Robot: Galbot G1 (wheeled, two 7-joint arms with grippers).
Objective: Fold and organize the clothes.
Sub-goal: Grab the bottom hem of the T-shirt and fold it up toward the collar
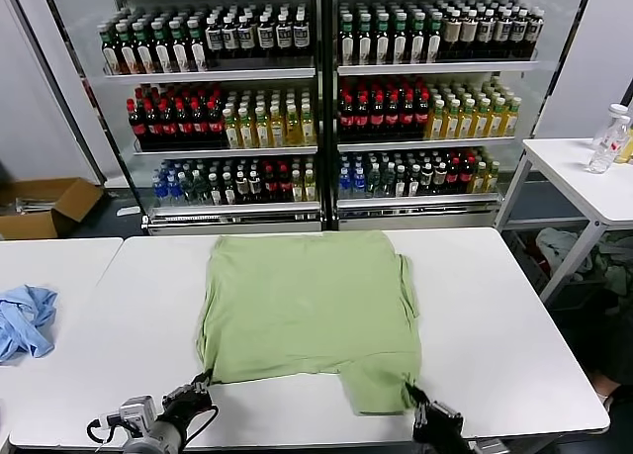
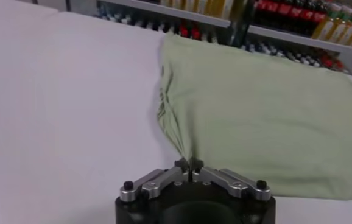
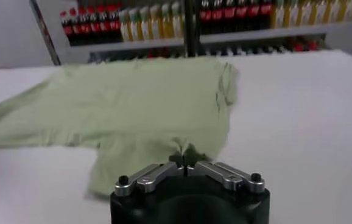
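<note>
The light green shirt [image 1: 309, 304] lies partly folded and plain side up on the white table [image 1: 495, 316]; collar, buttons and graphic are hidden. My left gripper [image 1: 203, 383] is shut on the shirt's near left corner, pinching the fabric [image 2: 189, 159]. My right gripper [image 1: 411, 388] is shut on the near right corner, where a flap of fabric [image 3: 183, 148] hangs toward the front edge. The shirt also shows in the left wrist view [image 2: 267, 115] and the right wrist view [image 3: 133, 103].
A light blue garment [image 1: 25, 318] lies on the left table. Shelves of drink bottles [image 1: 316, 98] stand behind the table. A small white side table [image 1: 584, 177] with a bottle is at the right. A cardboard box [image 1: 45, 205] sits on the floor at the left.
</note>
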